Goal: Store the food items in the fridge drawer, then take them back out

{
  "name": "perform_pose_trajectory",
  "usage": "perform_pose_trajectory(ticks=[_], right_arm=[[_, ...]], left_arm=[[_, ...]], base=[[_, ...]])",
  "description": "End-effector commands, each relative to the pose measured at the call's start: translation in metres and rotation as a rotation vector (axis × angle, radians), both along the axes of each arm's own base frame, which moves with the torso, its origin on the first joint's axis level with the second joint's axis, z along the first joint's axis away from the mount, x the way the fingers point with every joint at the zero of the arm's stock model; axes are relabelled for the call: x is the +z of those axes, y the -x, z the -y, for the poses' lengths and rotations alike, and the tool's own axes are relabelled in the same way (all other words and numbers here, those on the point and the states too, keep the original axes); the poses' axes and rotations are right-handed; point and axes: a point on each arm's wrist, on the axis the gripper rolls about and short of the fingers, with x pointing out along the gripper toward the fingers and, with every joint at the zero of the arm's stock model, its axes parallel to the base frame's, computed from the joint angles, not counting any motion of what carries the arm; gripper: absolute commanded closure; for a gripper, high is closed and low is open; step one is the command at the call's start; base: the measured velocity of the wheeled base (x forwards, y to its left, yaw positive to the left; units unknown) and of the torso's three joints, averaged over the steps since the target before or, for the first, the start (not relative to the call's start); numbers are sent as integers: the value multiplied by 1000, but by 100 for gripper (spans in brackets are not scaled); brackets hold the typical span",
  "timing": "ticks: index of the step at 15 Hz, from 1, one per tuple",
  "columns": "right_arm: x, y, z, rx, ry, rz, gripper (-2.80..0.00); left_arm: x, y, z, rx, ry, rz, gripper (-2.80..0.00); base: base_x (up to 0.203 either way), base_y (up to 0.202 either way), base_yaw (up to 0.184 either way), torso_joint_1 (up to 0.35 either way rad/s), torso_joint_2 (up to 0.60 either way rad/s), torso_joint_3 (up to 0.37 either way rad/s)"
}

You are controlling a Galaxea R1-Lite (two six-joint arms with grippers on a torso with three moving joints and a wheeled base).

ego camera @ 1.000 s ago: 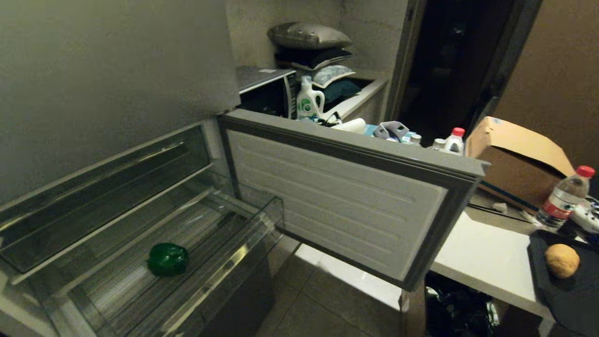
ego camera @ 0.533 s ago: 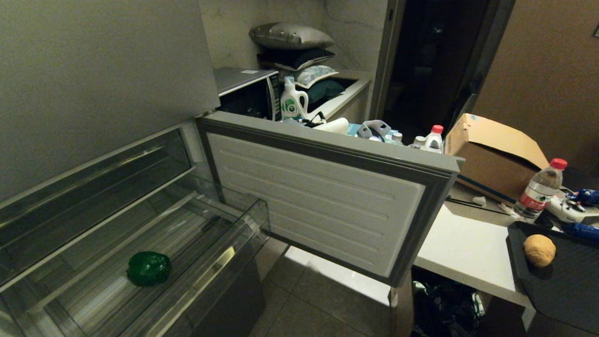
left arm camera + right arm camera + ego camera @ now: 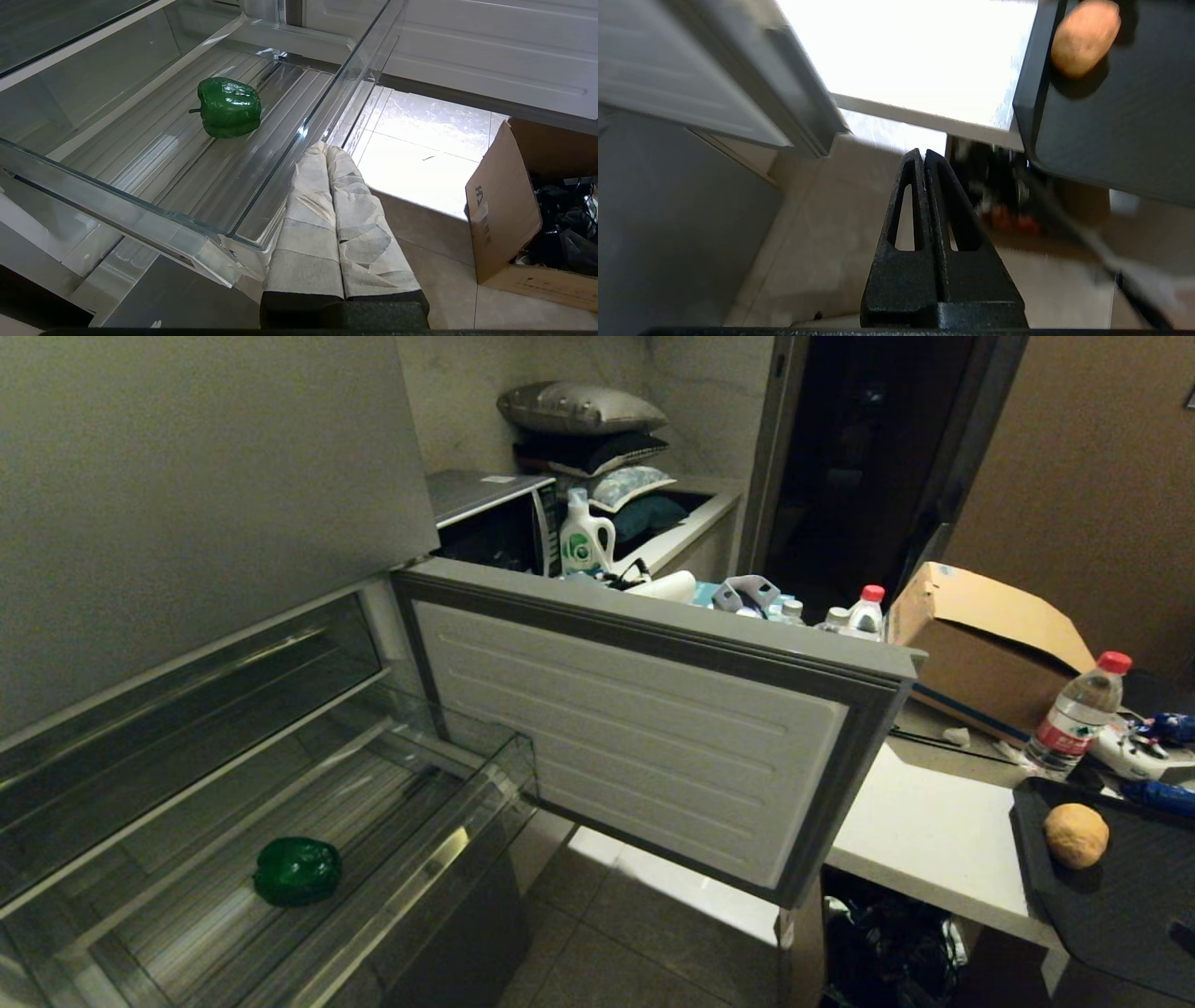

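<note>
At the far left, the fridge drawer (image 3: pixel 439 859) is standing pulled out, and the bell pepper (image 3: pixel 297 871) is lying on its side on the ribbed floor, toward the front lip, touching no wall. Its skin is looking glossy and waxy, so it is probably slippery under hard pads; being hollow, it is likely light and will give a little under pressure. A hold across its broad lobed body, not the thin stem, looks safest.

The left gripper (image 3: pixel 327 151) is hanging just outside the drawer's front lip, its cloth-covered fingers pressed together and holding nothing. It is not showing in the head view.

Further right, the open fridge door (image 3: pixel 644 728) is jutting out between the drawer and the white counter (image 3: pixel 934 840). The right gripper (image 3: pixel 923 155) is hovering high over the floor in front of the counter edge, its black fingers also pressed together and empty.

At the far right, the potato (image 3: pixel 1076 835) is sitting on the dark tray (image 3: pixel 1120 915) on the counter, near the tray's back corner, well apart from the drawer. It is probably dense, firm and matte, so it should grip well, but being round it may roll; closing across its middle with spread fingers looks best. A water bottle (image 3: pixel 1075 714) is standing just behind the tray, and the door edge lies across the path back to the drawer.
</note>
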Motion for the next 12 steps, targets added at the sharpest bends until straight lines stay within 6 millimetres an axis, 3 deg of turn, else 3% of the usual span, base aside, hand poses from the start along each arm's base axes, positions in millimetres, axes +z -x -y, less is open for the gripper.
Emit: perform_pose_trajectory(ticks=[1,5,7,12], right_arm=[[-14,-50,8,-47,-28,-194,0],[-34,-107,34,-172,-67,-293,0],[-31,-127,58,-260,-79,-276,0],[-29,-149,97,-367,-80,-267,0]], left_arm=[[0,0,0,0,0,-2,0],[0,0,0,0,0,-2,0],[0,0,0,0,0,-2,0],[0,0,0,0,0,-2,0]], base=[[0,0,0,0,0,0],[0,0,0,0,0,0],[0,0,0,0,0,0],[0,0,0,0,0,0]])
